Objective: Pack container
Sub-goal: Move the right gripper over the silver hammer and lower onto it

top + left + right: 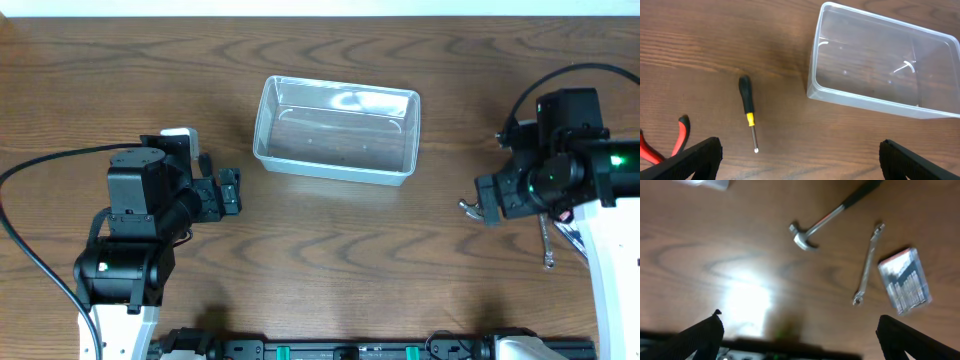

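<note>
Brown wood-grain worktop (330, 260), nothing fancy. The clear container (336, 129) sits toward the far middle. On the left are a black-and-yellow screwdriver (748, 116) and red-handled pliers (670, 142). Over on the right are a hammer (825, 220), a wrench (867, 265) and a small clear case (904, 281).

Black arms (150, 200), white bases (120, 325), green lights (618, 160), cables (60, 155)

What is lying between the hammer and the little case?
A silver wrench lies on the wood between the hammer and the case. The right wrist view shows it.
</note>
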